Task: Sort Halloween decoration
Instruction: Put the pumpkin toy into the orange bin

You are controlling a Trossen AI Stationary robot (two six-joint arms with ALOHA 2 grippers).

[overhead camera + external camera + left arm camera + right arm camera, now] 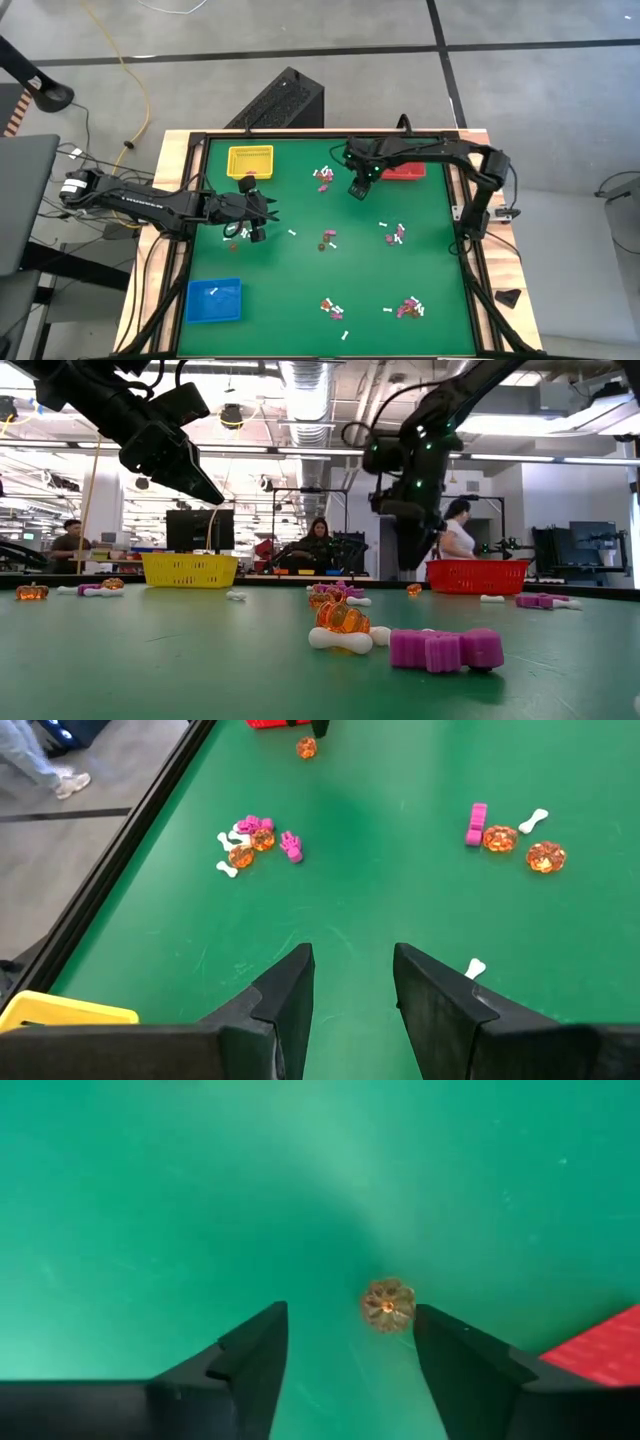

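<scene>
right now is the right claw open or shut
Open: the right claw has its fingers apart over the green table, a small orange pumpkin between them.

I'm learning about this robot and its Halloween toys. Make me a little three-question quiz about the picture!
1. True or false: the right end effector is open above a small orange pumpkin trinket.
2. Which tray sits nearest the right end effector? A) yellow tray B) red tray C) blue tray
3. Fill in: the left end effector hovers over bare green ____, holding nothing.

Key: 1 true; 2 B; 3 table.
</scene>
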